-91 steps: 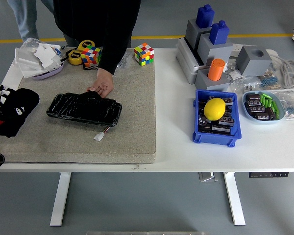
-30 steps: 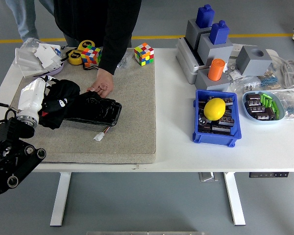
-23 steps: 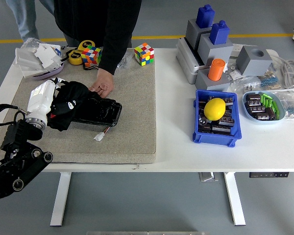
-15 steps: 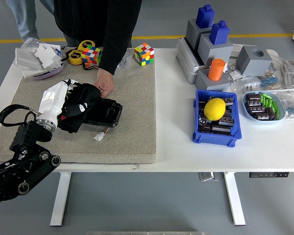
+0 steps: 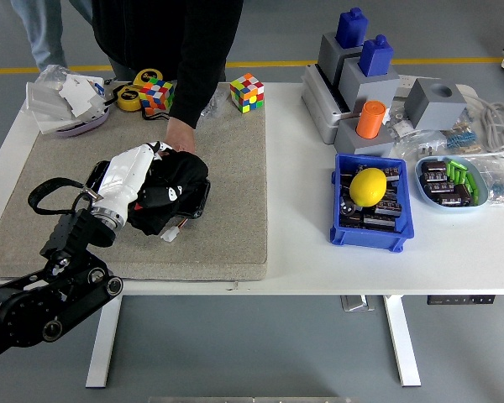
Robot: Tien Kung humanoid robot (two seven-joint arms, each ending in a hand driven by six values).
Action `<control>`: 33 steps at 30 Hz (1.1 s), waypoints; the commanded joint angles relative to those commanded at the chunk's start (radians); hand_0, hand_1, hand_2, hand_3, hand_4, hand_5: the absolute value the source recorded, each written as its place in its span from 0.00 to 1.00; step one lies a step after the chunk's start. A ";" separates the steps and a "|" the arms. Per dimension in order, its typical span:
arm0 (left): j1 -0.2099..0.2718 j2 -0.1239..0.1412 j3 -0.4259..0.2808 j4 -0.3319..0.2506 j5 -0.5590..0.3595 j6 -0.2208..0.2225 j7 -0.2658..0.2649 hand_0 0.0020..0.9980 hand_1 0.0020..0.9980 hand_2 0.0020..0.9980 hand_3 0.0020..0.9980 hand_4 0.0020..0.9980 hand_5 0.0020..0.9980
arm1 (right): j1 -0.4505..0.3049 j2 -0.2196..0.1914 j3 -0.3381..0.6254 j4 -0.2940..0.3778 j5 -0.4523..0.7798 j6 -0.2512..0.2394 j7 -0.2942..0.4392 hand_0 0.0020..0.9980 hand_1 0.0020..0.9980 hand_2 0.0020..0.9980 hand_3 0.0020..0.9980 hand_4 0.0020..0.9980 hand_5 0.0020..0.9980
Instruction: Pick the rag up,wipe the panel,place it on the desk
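My left hand (image 5: pixel 155 180) is shut on a black rag (image 5: pixel 172 189) and presses it on the right part of the black panel (image 5: pixel 102 175), which lies on the grey mat (image 5: pixel 227 201). The rag covers most of the panel; only its left end and right edge show. A person's hand (image 5: pixel 181 136) rests on the panel's far edge and holds it. My right hand is out of view.
Two colour cubes (image 5: pixel 246 91) and tape rolls (image 5: pixel 134 91) sit at the mat's far edge. A dish of white scraps (image 5: pixel 67 101) is far left. A blue bin with a lemon (image 5: pixel 370 186), grey blocks (image 5: pixel 361 75) and a parts tray (image 5: pixel 452 180) stand right.
My left hand has slid the rag rightwards along the panel, from its left end to its right end. The person's hand has stayed on the far edge.
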 joint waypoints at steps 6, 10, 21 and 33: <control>-0.022 -0.007 0.040 -0.018 -0.005 0.000 0.005 0.21 0.12 0.39 0.66 0.65 0.00 | 0.002 -0.001 -0.003 -0.001 0.003 0.000 -0.001 0.73 0.66 0.68 0.62 1.00 0.58; -0.028 -0.011 0.048 -0.021 -0.005 0.002 0.003 0.21 0.12 0.39 0.66 0.65 0.00 | 0.000 -0.002 -0.005 -0.001 0.004 0.001 -0.002 0.73 0.66 0.68 0.62 1.00 0.58; -0.013 -0.009 0.038 0.006 -0.014 0.007 -0.007 0.20 0.12 0.38 0.66 0.65 0.00 | -0.003 -0.001 0.002 0.003 -0.001 -0.001 -0.001 0.72 0.66 0.68 0.62 1.00 0.58; -0.002 0.017 0.002 0.016 -0.006 0.000 -0.005 0.21 0.12 0.39 0.66 0.64 0.00 | -0.006 0.001 0.008 0.005 -0.007 -0.001 -0.003 0.72 0.66 0.68 0.62 1.00 0.58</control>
